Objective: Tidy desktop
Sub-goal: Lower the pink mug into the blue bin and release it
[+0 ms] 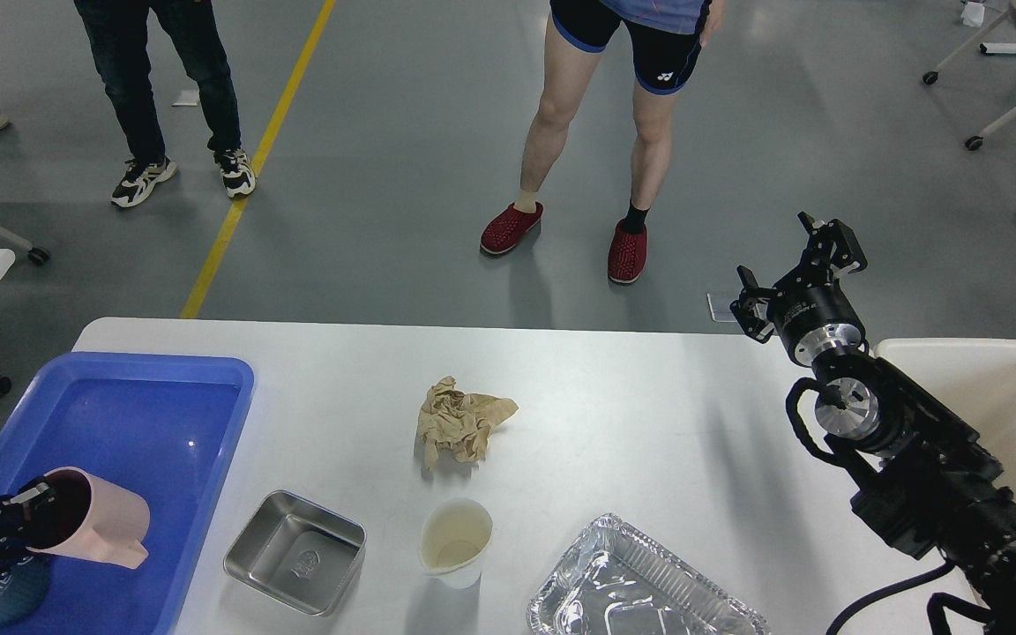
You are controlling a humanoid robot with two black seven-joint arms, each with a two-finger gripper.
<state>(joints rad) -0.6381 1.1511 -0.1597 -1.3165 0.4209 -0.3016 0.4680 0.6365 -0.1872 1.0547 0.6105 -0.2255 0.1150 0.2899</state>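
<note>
The left gripper (27,520) grips the pink mug (93,529) by its rim over the blue tray (155,414) at the table's (649,423) left edge; rigid, probably light. The right gripper (797,269) hangs open.

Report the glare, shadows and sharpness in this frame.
Head view: sharp overall, with no visible motion blur. Overhead lights put soft glare on the grey floor and a small bright spot in the blue tray. The foil tray shows crinkled highlights. The crumpled paper and paper cup cast soft shadows on the desktop.
</note>
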